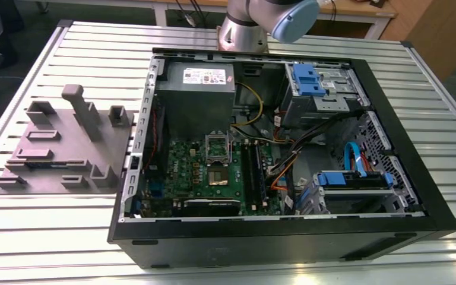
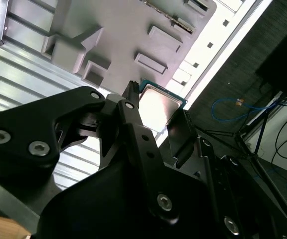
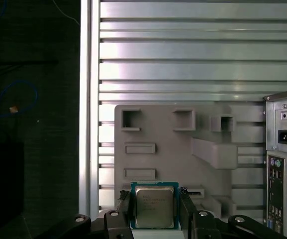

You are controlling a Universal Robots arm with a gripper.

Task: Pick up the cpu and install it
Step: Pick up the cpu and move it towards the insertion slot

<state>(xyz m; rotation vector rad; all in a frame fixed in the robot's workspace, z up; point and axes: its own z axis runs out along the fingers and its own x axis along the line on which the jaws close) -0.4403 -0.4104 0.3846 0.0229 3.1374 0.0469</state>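
Silvery-grey metal catches the light on the cpu (image 3: 154,206), which we see clamped in the end effector (image 3: 155,203): the two black fingers (image 3: 125,209) are closed in against its opposite edges and the chip's thin green rim shows between them. In the second wrist view we find the same grip, with the cpu (image 2: 159,103) sitting at the tips of the end effector (image 2: 155,112), held clear of everything beyond it. Past the fingertips, well apart from the chip, we see a grey moulded fixture plate (image 3: 173,149) with shallow pockets and raised blocks, lying on the ribbed aluminium tabletop (image 3: 183,50). Beside that plate stands the open computer case (image 3: 285,159), its back panel facing the first wrist view. In the exterior view we see the arm (image 1: 248,24) rising behind the case, whose green board (image 1: 188,172) lies uncovered.
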